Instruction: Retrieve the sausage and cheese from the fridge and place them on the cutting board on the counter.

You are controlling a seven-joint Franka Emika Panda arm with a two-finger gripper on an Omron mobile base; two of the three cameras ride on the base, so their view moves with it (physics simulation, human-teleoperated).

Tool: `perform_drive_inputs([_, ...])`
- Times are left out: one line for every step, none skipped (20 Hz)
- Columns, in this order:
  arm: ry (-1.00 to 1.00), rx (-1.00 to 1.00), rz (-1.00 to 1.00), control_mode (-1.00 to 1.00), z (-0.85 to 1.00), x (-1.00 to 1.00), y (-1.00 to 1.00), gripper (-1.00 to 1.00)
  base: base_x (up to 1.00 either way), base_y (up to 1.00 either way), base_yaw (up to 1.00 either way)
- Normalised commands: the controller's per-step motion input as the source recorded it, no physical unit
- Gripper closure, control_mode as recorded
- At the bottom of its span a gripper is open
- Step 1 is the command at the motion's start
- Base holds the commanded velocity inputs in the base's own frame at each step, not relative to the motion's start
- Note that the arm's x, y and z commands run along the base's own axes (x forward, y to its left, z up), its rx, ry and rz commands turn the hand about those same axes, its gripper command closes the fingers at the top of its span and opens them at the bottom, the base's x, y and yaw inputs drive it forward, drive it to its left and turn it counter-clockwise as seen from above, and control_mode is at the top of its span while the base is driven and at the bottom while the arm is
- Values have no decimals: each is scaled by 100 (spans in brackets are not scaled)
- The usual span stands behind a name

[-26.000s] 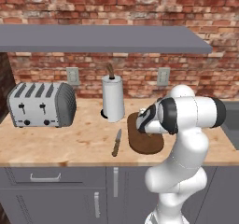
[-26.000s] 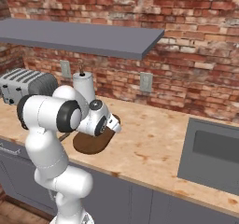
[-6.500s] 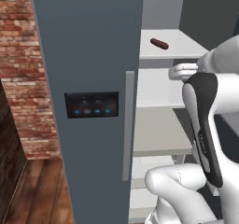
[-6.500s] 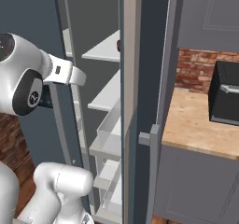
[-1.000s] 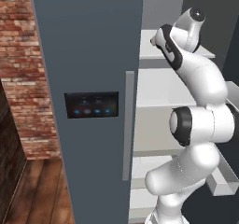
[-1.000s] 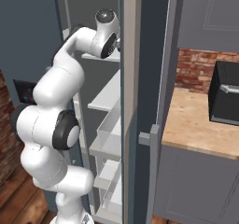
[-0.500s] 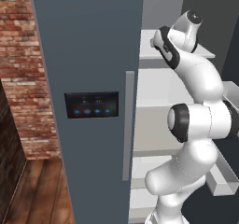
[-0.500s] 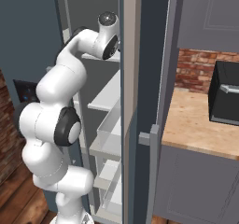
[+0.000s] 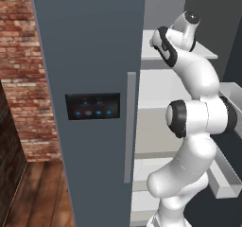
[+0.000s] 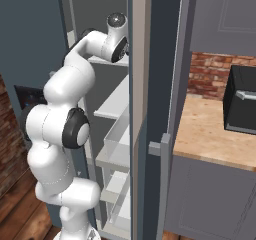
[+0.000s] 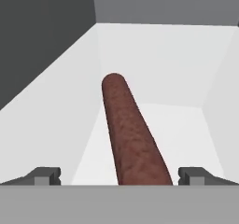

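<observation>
Claw (image 11: 119, 176) stood spread wide, grasping nothing, its two dark fingertips (image 11: 44, 175) set well apart on either side of the near end of the sausage (image 11: 130, 129). That sausage was a dark reddish-brown cylinder with a mottled skin and a rounded far end, lying lengthwise away from the hand camera on a white shelf (image 11: 186, 125) inside the fridge (image 9: 90, 46). From the base cameras the white arm (image 9: 198, 112) reached up into the open compartment at an upper shelf. Beside the fridge, a wooden surface (image 10: 210, 129) carried a black appliance (image 10: 242, 101).
</observation>
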Motion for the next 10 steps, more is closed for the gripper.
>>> perform_drive_inputs([0, -3, 0, -100, 0, 30, 0, -100, 0, 0, 0])
perform_drive_inputs([0, -3, 0, -100, 0, 31, 0, -100, 0, 0, 0])
perform_drive_inputs([0, -3, 0, -100, 0, 34, 0, -100, 0, 0, 0])
perform_drive_inputs([0, -3, 0, -100, 0, 26, 0, -100, 0, 0, 0])
perform_drive_inputs([0, -4, 0, -100, 0, 21, 0, -100, 0, 0, 0])
perform_drive_inputs([0, -6, 0, -100, 0, 20, 0, -100, 0, 0, 0])
perform_drive_inputs([0, -6, 0, -100, 0, 21, 0, -100, 0, 0, 0])
perform_drive_inputs([0, -7, 0, -100, 0, 26, 0, -100, 0, 0, 0])
perform_drive_inputs([0, -7, 0, -100, 0, 27, 0, -100, 0, 0, 0])
perform_drive_inputs([0, -7, 0, -100, 0, 28, 0, -100, 0, 0, 0])
